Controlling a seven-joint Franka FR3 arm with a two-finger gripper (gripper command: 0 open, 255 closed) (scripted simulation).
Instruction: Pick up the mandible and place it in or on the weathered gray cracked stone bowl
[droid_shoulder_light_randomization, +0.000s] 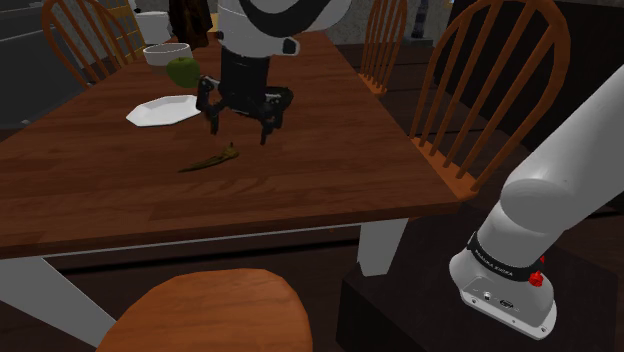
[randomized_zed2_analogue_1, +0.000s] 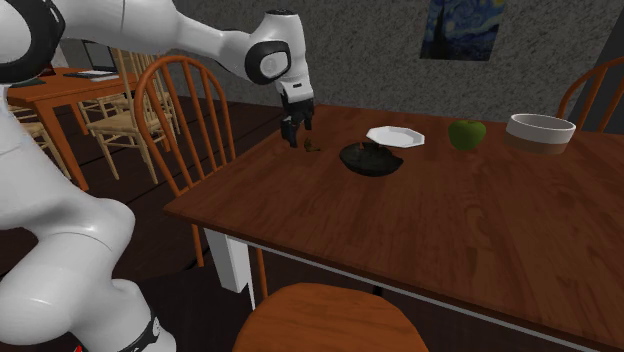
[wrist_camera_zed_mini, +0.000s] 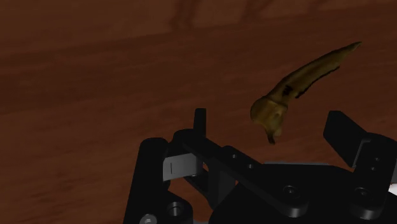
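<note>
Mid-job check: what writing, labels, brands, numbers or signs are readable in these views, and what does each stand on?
White lettering on the black band of the arm, shoulder view: too small to read.
Nothing else reads as text: the painting, plate, apple and table show no words, numbers or signs.

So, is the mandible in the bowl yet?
No, out: the mandible lies flat on the table, apart from the bowl, untouched by the open pincer.
</note>
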